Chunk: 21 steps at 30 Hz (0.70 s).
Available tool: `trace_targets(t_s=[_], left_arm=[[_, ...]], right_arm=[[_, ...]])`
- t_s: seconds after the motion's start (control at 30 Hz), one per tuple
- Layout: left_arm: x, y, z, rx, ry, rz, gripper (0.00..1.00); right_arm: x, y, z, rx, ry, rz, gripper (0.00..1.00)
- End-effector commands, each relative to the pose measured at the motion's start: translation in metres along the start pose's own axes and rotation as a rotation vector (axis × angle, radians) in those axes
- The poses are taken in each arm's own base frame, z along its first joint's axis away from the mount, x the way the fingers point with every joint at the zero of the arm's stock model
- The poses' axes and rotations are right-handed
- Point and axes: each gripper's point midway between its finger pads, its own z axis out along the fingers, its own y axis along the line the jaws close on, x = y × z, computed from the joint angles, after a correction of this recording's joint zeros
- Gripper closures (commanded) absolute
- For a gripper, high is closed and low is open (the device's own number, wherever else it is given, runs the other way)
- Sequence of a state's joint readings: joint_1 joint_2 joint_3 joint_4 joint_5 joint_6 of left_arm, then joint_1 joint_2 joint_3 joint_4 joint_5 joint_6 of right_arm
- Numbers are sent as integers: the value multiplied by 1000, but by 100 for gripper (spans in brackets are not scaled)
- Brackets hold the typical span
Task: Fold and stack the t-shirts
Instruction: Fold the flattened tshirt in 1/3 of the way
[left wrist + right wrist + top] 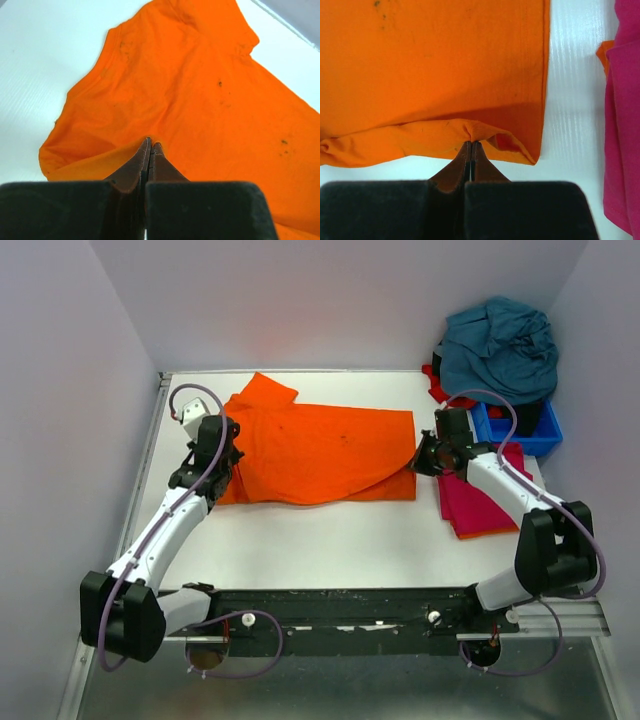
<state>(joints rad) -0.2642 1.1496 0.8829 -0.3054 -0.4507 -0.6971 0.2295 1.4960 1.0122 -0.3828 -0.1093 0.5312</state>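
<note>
Left arm point(165, 530) and right arm point(505, 485): white links, black joints, lilac cables point(195, 387), brown fingers point(131, 170).

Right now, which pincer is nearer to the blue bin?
Right. The right pincer grips the orange shirt near the bin; the left pincer grips the shirt's opposite end, far away.

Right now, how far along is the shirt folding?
Done: a magenta shirt lies folded on the right. In hand: the left pincer and right pincer each pinch the orange shirt at its near edge, mid-fold. Left: a teal shirt heaped on the blue bin, with red cloth beneath.
</note>
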Motion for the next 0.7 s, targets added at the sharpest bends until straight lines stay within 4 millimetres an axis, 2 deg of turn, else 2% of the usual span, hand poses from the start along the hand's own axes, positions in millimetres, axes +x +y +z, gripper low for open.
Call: trace_targets(t_s=[0.0,0.17,0.47,0.67], left_arm=[[-34,-18,5,13,-85,0,100],[-38,-25,16,6,-84,21,100],[-44,-31,42,-35,-71,62,100],[-48,-41,60,-29,-63,59,100]], right_arm=[[-9,-2,5,26,-19,-9,99],[-8,-8,9,54,-15,-8,99],[-32,-17,21,92,-16,12,99],[-33,-19,31,101,6,16,99]])
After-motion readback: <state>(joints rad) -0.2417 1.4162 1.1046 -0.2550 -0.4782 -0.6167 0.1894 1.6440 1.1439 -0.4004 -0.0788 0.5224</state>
